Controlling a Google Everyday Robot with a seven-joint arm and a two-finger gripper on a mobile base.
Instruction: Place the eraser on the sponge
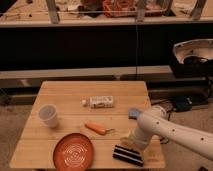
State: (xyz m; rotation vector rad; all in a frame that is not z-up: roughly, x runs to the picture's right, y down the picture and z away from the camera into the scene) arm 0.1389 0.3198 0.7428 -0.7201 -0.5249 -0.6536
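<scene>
The eraser (pixel 127 155), a flat black block with thin white stripes, lies on the wooden table (pixel 65 95) near its front right edge. The sponge (pixel 133 113), a small light-blue pad, sits further back near the right edge, partly hidden behind my white arm (pixel 165 127). The arm comes in from the right and bends down. My gripper (pixel 131 143) is at the far edge of the eraser, just above or touching it. Its tip is hidden by the wrist.
An orange carrot (pixel 96 128) lies left of the gripper. A red-orange plate (pixel 74 151) is at the front left and a white cup (pixel 48 115) at the left. A white printed bottle (pixel 101 102) lies mid-table. Dark shelving stands behind the table.
</scene>
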